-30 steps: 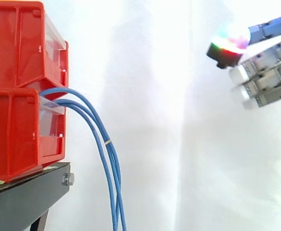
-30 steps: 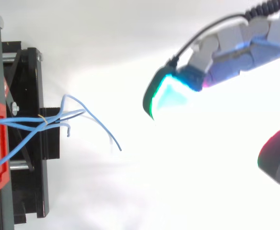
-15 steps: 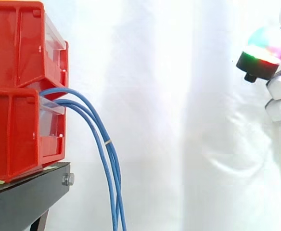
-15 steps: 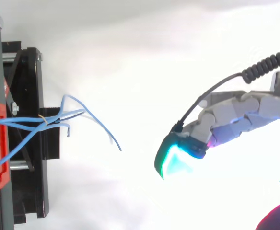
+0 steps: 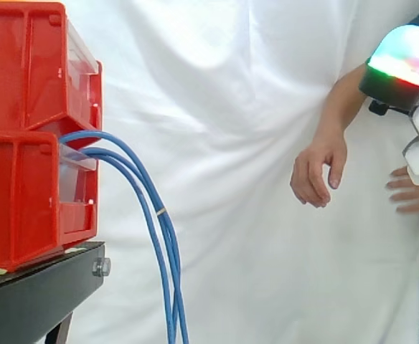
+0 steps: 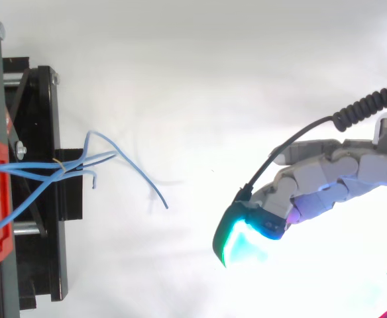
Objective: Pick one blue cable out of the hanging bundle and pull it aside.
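The cables [image 5: 163,236] hang free, with nothing touching them. In the side view you see them leave the mouth of the lower bin [image 5: 23,201], just under the upper bin [image 5: 23,64]. They arch toward 3 o'clock and drop close together to 6 o'clock, off the bottom edge. A thin pale band [image 5: 161,211] ties cables together partway down. From above, the cables cross one another in front of the black stand [image 6: 41,199]. Their loose ends fan toward 3 o'clock, and the longest curls away to 4 o'clock.

Both bins are red and stacked on the stand at 9 o'clock in the side view.

The hand [image 6: 326,180] is well apart from the cables, toward 2 o'clock from them in the side view and toward 4 o'clock from above. Its fingers are loosely extended and spread, pointing at the cables and holding nothing. One pad [image 5: 403,59] glows green, red and white above the white fingertips.

Against the curtain [image 5: 238,107], a person's hand [image 5: 317,170] hangs relaxed at 3 o'clock, between the cables and the hand. The person's other hand [image 5: 414,192] lies just behind the white fingertips.
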`<move>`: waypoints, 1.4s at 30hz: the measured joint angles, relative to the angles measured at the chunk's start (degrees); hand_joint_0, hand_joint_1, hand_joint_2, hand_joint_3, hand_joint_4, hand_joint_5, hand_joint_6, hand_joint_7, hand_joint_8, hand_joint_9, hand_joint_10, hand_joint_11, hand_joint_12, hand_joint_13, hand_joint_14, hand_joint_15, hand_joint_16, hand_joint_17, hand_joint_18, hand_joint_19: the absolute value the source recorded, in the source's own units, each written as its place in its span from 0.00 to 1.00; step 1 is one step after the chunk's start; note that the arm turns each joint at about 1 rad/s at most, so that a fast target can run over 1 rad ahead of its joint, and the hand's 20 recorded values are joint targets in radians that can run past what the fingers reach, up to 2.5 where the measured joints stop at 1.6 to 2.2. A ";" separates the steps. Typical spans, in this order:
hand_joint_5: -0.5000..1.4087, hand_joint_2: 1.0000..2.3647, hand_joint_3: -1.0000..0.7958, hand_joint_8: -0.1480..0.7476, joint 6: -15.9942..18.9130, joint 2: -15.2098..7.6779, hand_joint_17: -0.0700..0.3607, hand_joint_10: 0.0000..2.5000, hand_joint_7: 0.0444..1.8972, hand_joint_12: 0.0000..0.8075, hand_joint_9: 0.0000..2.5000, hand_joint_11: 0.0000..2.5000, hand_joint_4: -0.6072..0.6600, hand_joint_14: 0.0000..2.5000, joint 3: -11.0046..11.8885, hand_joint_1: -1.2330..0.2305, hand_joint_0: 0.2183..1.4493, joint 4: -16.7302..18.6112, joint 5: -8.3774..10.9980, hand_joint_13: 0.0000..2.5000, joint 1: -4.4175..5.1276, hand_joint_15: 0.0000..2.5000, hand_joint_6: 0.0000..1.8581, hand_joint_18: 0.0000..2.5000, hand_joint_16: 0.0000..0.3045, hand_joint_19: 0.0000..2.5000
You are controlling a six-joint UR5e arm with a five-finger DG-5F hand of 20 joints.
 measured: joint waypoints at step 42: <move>0.16 0.00 0.32 0.43 0.00 -0.02 0.31 0.00 0.41 0.34 0.28 0.06 0.61 0.00 -0.03 0.44 0.25 0.01 0.07 0.21 0.03 0.09 0.27 0.04 0.09 0.11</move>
